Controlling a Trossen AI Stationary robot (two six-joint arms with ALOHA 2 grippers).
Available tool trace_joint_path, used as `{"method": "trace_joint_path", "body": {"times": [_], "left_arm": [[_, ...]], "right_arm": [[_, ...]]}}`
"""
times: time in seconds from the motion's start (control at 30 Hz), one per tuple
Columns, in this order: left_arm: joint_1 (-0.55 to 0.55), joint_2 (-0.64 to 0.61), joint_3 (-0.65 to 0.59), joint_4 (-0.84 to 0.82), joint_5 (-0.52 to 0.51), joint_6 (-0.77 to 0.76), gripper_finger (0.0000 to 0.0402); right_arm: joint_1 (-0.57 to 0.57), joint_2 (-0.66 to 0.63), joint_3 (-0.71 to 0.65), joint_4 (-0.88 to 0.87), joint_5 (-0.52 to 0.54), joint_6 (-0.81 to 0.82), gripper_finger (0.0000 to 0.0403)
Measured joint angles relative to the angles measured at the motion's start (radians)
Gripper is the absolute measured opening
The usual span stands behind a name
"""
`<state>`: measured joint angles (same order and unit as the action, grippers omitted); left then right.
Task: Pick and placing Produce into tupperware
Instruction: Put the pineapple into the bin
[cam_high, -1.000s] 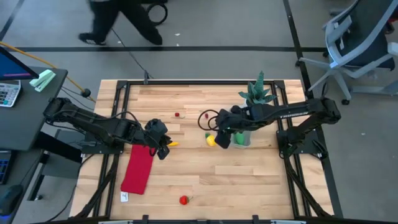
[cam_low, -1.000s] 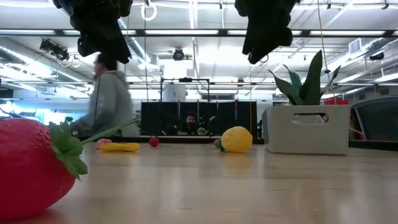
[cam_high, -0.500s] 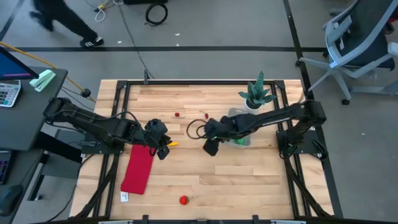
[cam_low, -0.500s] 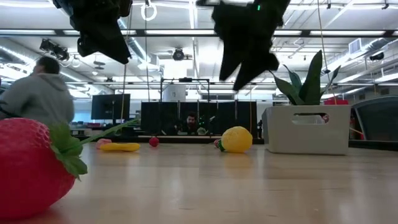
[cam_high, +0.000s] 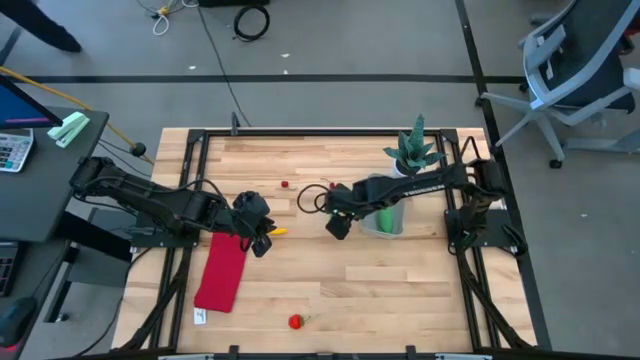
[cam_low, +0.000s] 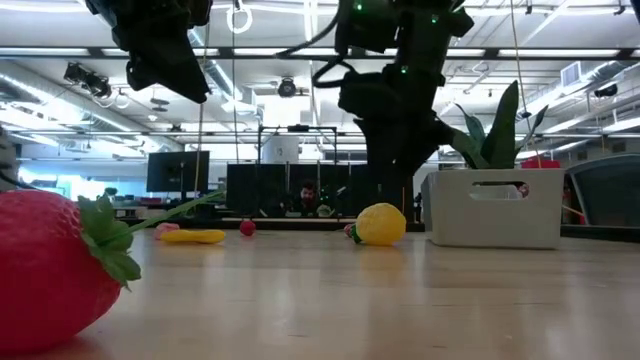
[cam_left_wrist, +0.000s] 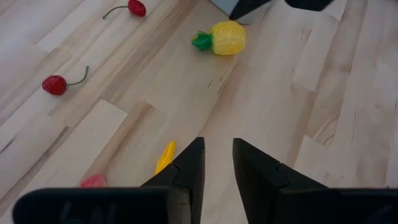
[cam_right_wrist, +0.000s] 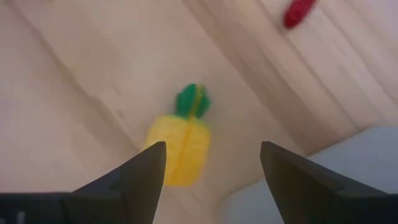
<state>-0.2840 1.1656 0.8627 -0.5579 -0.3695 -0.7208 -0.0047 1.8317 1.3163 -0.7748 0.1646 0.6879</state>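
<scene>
My right gripper (cam_right_wrist: 211, 165) is open and hangs just above the yellow toy pineapple (cam_right_wrist: 180, 146), one finger to each side, touching nothing. In the low view the pineapple (cam_low: 380, 223) lies on the table beside the translucent tupperware (cam_low: 495, 208). In the high view the right gripper (cam_high: 338, 224) covers the pineapple, left of the tub (cam_high: 388, 218). My left gripper (cam_left_wrist: 217, 163) is narrowly open, hovering by a small yellow piece (cam_left_wrist: 165, 155) and a pink piece (cam_left_wrist: 93, 182). Two cherries (cam_left_wrist: 56, 84) lie on the table farther off. A strawberry (cam_high: 295, 321) lies near the near edge.
A red cloth (cam_high: 222, 272) lies flat below the left gripper. A spiky green plant (cam_high: 415, 150) stands behind the tub near the far right corner. The strawberry (cam_low: 50, 265) sits close to the low camera. Bare wood stretches across the table's middle and near right.
My right gripper has come down over the pineapple, its fingers still open. The left arm has kept still. A person beyond the far edge has walked off to the left.
</scene>
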Motion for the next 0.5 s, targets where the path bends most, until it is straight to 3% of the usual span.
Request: {"method": "trace_joint_path", "body": {"times": [0.5], "left_arm": [[0.000,0.000,0.000,0.000,0.000,-0.001,0.0088]], "right_arm": [[0.022,0.007,0.000,0.006,-0.077,0.069,0.0269]]}}
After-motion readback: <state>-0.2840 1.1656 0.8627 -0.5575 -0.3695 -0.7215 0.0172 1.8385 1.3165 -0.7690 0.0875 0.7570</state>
